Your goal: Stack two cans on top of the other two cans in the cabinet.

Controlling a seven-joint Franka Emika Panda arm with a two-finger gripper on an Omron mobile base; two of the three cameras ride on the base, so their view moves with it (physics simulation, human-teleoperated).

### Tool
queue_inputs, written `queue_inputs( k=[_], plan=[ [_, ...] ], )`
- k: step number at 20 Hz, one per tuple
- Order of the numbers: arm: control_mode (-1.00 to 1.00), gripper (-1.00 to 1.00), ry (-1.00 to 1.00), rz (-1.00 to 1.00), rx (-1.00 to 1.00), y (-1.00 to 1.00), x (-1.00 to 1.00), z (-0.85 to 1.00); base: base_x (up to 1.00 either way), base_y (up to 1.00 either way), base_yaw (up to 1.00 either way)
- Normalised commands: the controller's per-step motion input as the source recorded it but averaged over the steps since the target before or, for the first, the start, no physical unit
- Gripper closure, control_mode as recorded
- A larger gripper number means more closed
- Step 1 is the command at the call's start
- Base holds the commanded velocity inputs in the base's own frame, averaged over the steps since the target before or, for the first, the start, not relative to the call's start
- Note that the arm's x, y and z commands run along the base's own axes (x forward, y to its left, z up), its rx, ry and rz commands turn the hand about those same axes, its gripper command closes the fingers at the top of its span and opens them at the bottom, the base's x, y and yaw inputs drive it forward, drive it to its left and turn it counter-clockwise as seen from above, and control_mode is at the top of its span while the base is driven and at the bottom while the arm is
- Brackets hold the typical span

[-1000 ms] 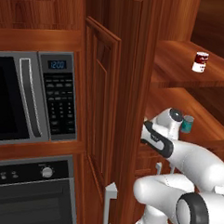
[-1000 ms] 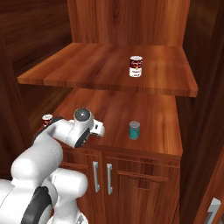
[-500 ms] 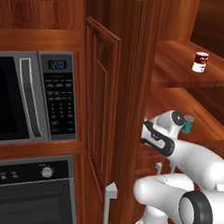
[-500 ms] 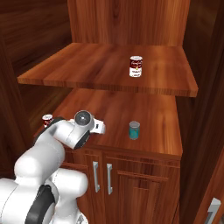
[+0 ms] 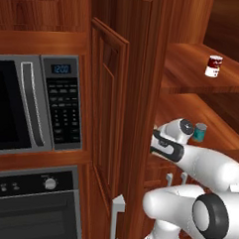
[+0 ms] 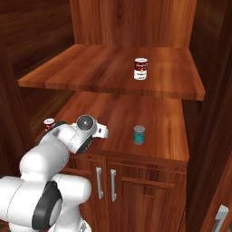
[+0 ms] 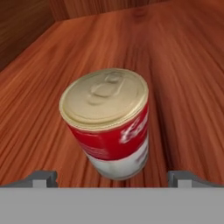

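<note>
Red can (image 7: 109,124) upright, gripper (image 7: 111,177) open, above

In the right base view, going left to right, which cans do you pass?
Small red can with a pale top at the lower shelf's left edge → teal-blue can on the lower shelf → dark red and white soup can on the upper shelf.

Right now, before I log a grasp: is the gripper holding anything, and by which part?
Nothing is held. The gripper is open, its fingertips apart on either side of the red-and-white can, not touching it.
</note>
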Motion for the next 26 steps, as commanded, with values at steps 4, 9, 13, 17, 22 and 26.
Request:
queue_inputs(
  k=[4,9,13,17,22,26],
  plan=[
    [-1.0,-1.0,0.0,0.0,0.01,0.05,0.1,-0.04,0.0,0.0,0.0],
    [-1.0,-1.0,0.0,0.0,0.0,0.02,0.09,-0.02,0.0,0.0,0.0],
    [-1.0,-1.0,-0.03,0.0,0.0,0.0,0.09,0.0,0.0,0.0,0.0],
    [-1.0,-1.0,-0.04,0.0,0.0,0.0,0.12,0.0,0.0,0.0,0.0],
    [-1.0,-1.0,-0.02,0.0,0.0,0.0,0.13,0.0,0.0,0.0,0.0],
    [-1.0,-1.0,0.0,0.0,0.0,0.0,0.15,-0.01,0.0,0.0,0.0]
  ],
)
